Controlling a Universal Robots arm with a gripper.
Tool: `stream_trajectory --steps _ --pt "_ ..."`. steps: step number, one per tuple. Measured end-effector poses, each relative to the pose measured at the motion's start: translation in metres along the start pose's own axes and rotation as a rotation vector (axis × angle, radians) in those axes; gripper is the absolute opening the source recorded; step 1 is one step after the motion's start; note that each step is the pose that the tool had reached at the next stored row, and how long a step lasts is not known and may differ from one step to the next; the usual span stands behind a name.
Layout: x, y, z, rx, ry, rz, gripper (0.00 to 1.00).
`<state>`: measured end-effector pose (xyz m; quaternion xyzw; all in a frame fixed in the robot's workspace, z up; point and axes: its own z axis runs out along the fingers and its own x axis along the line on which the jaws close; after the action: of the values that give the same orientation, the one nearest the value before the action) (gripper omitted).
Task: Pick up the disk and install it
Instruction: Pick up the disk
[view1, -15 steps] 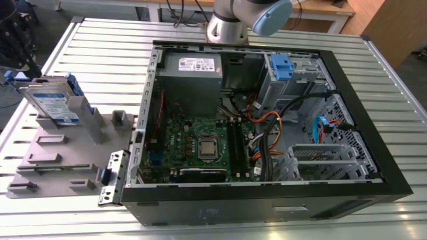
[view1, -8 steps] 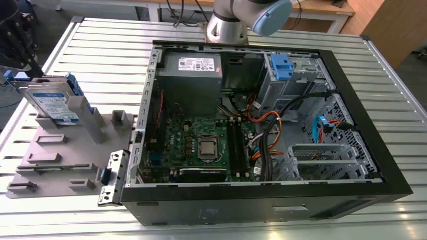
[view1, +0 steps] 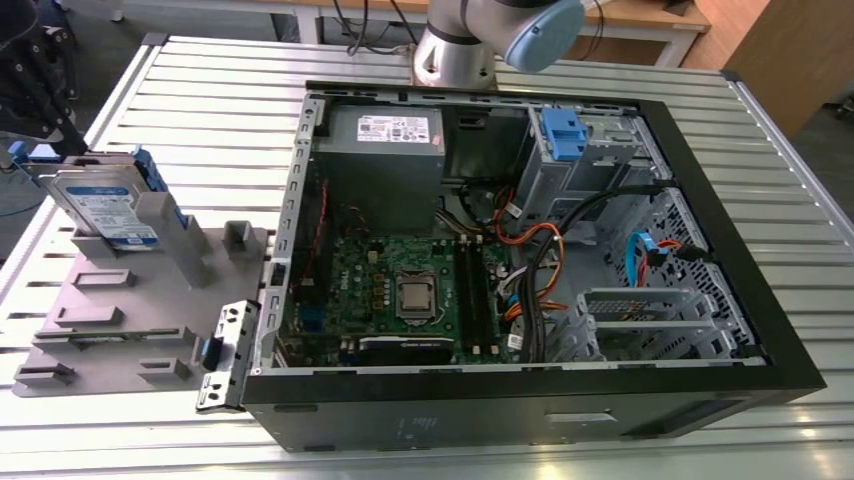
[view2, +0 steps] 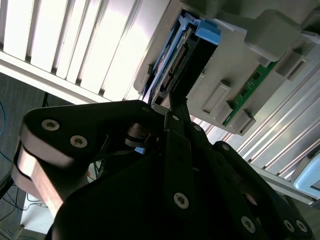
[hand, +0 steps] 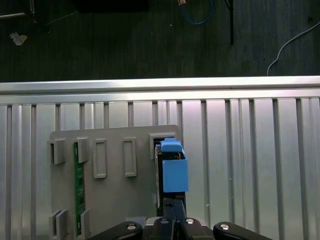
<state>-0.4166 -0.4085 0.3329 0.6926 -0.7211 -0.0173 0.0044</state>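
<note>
no print can be read. the disk (view1: 104, 205), upright at the far corner of the grey holder plate (view1: 134, 330), bears a white-and-blue label with illegible marks. the power supply (view1: 387, 160) in the computer case (view1: 534, 410) carries a white sticker (view1: 395, 128), equally unreadable.

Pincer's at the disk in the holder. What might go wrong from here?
The disk stands upright in a slot of the grey holder, pincer at its edge; an off-centre grip may tilt or jam it on lifting. Loose cables cross the open case beside the drive cage and may snag the disk going in.
</note>
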Motion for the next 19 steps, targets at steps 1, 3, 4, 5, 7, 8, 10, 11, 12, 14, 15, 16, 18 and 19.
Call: stream_trajectory --steps 1,3,4,5,7,8,10,11,12,14,15,16,18,19 --pt "0.0 0.0 0.0 0.0001 0.0 0.0 0.11" --pt "0.0 0.0 0.0001 0.0001 -0.0001 0.0 0.11" --pt "0.0 -0.0001 0.0 0.0001 0.0 0.0 0.11" --pt "0.0 -0.0001 0.0 0.0 0.0 0.0 0.11" --pt "0.0 -0.0001 0.0 0.0001 0.0 0.0 0.11" --pt "0.0 -0.0001 0.0 0.0001 0.0 0.0 0.17" --pt "0.0 -0.0001 0.0 0.0001 0.0 0.0 0.23" --pt "0.0 -0.0002 0.0 0.0 0.0 0.0 0.29" --pt "0.0 -0.0002 0.0 0.0001 0.0 0.0 0.29" --pt "0.0 -0.0002 0.0 0.0 0.0 0.0 0.41" --pt "0.0 -0.0002 0.0 0.0001 0.0 0.0 0.41" --pt "0.0 -0.0002 0.0 0.0001 0.0 0.0 0.47" --pt "0.0 -0.0002 0.0 0.0 0.0 0.0 0.53" --pt "0.0 -0.0002 0.0 0.0 0.0 0.0 0.53"
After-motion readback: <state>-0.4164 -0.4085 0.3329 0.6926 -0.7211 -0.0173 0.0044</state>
